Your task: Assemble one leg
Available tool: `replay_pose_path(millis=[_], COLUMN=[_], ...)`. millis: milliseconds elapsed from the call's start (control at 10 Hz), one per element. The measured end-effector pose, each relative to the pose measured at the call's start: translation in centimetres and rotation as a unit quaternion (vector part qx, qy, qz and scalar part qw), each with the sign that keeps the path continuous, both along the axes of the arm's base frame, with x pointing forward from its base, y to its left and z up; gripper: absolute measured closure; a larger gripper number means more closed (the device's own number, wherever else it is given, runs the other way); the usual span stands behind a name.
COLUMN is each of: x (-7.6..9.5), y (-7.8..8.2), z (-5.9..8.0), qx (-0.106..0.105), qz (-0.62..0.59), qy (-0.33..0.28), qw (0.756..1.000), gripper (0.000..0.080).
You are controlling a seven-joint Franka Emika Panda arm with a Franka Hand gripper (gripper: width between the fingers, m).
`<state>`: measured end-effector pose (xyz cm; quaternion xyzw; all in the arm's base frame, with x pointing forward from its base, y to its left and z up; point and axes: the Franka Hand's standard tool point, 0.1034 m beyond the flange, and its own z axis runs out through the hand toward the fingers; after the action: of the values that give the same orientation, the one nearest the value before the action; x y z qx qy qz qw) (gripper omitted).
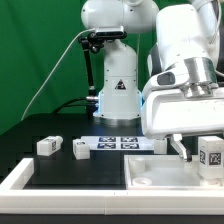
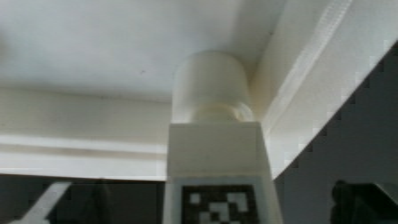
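One leg [image 2: 219, 160], a small white block with a marker tag, stands upright in a corner of the large white square part [image 2: 107, 90]. Its round peg end [image 2: 217, 85] meets that corner. In the exterior view this leg [image 1: 210, 153] stands at the right edge, on the square part [image 1: 160, 178]. My gripper [image 2: 210, 205] is around the leg; dark gaps separate the fingers [image 2: 365, 200] from its sides, so the jaws are open. In the exterior view the gripper [image 1: 195, 152] hangs low over the square part, with one finger [image 1: 181, 148] showing beside the leg.
Two more loose legs [image 1: 47, 146] [image 1: 81, 148] lie on the black table at the exterior view's left. The marker board [image 1: 120, 143] lies behind them by the robot base [image 1: 118, 95]. The white table edge [image 1: 20, 180] runs along the front.
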<state>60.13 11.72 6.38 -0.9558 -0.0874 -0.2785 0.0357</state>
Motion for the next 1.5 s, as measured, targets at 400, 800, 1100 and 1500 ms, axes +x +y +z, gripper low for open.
replay_pose_path(millis=[400, 800, 1100, 1500], x=[0.0, 0.3, 0.4, 1.7], y=[0.0, -0.1, 0.0, 0.3], z=[0.1, 2.6, 1.9, 2.3], qx=[0.000, 0.000, 0.001, 0.002], qz=[0.000, 0.004, 0.007, 0.021], qy=[0.003, 0.032, 0.086, 0.257], qw=[1.000, 0.999, 0.996, 0.966], gripper=[0.0151, 0.0150, 0.0150, 0.0150])
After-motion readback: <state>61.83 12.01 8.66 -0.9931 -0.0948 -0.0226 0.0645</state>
